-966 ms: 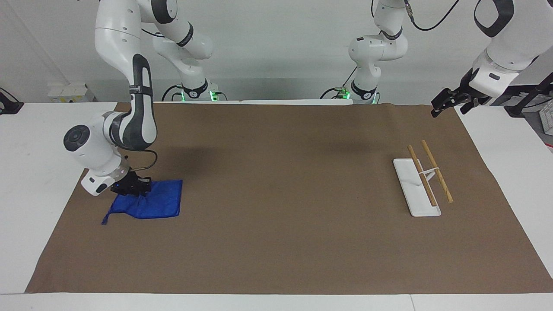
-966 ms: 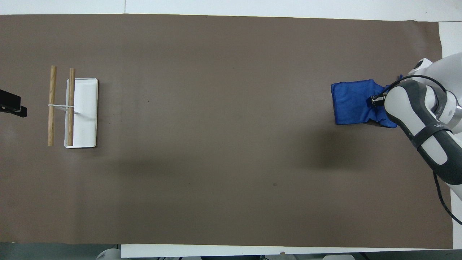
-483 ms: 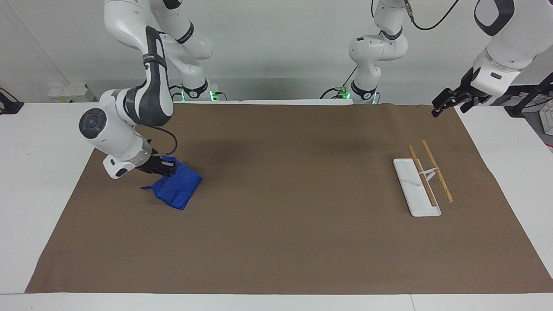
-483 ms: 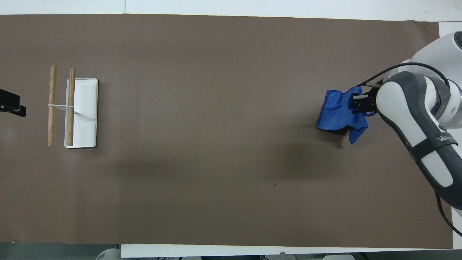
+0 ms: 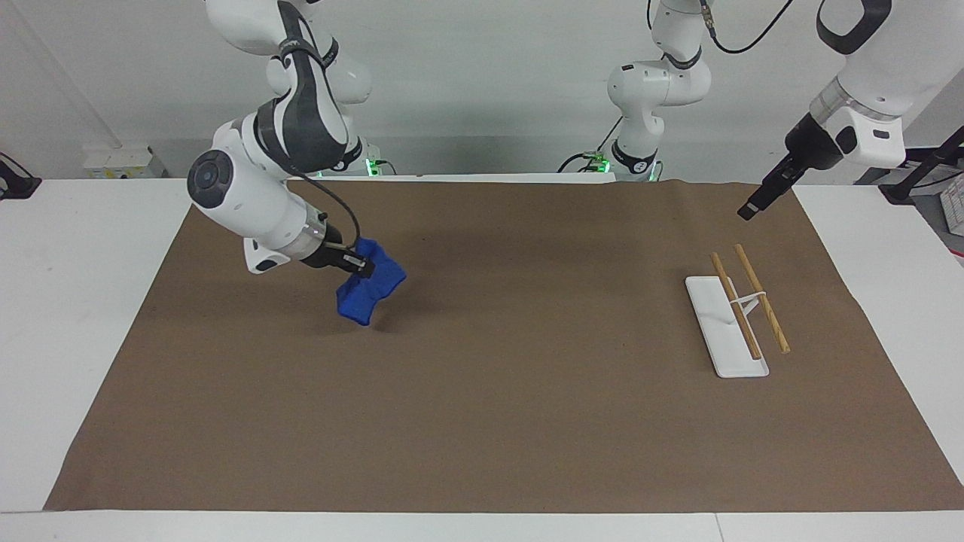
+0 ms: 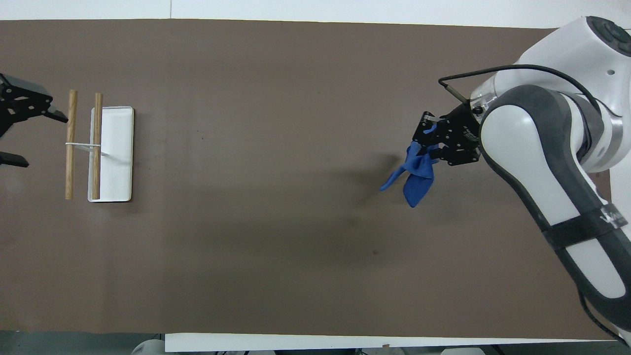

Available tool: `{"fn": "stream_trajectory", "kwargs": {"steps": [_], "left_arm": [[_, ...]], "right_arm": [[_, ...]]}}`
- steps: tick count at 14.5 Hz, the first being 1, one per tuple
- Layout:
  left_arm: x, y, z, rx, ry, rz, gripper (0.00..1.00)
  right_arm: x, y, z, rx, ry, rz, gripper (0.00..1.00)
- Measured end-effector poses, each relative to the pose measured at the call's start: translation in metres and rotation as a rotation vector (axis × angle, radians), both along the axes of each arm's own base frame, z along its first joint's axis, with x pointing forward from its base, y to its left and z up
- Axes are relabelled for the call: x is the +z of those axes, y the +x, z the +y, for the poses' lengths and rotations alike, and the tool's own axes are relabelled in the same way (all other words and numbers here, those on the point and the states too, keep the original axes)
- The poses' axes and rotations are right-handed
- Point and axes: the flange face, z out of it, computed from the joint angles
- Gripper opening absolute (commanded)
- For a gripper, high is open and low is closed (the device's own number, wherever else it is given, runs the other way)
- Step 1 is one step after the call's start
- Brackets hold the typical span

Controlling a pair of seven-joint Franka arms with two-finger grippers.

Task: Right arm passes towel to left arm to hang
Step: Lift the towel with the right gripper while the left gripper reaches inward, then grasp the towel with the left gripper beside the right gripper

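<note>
My right gripper (image 5: 361,266) is shut on the blue towel (image 5: 369,292) and holds it bunched and hanging in the air over the brown mat, toward the right arm's end of the table. In the overhead view the right gripper (image 6: 433,143) pinches the towel (image 6: 418,173) at its top, and the cloth droops below the fingers. My left gripper (image 5: 751,208) hangs in the air over the mat's edge at the left arm's end. In the overhead view the left gripper (image 6: 44,142) shows its fingers spread apart and empty, beside the rack.
A towel rack with a white base (image 5: 715,320) and two wooden rods (image 5: 763,299) stands on the brown mat (image 5: 527,376) toward the left arm's end. It also shows in the overhead view (image 6: 116,153). White table shows around the mat.
My right gripper has lifted the towel off the mat and carried it toward the table's middle. My left gripper has turned and swung in toward the rack.
</note>
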Motion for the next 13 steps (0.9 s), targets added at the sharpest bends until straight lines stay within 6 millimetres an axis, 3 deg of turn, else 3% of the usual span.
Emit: {"fn": "stream_trajectory", "kwargs": {"steps": [3, 7, 11, 13], "left_arm": [[-0.014, 0.003, -0.057, 0.326, -0.078, 0.027, 1.0], [-0.031, -0.011, -0.135, 0.603, -0.122, 0.066, 1.0], [-0.054, -0.022, -0.202, 0.687, -0.182, 0.094, 1.0], [-0.069, -0.025, -0.226, 0.681, -0.181, 0.112, 1.0]], "right_arm": [[0.026, -0.005, 0.043, -0.118, 0.096, 0.058, 0.0], [0.05, -0.008, 0.095, -0.277, 0.161, 0.073, 0.0], [0.063, -0.019, 0.16, -0.449, 0.211, 0.076, 0.0], [0.066, -0.024, 0.181, -0.508, 0.238, 0.083, 0.0]]}}
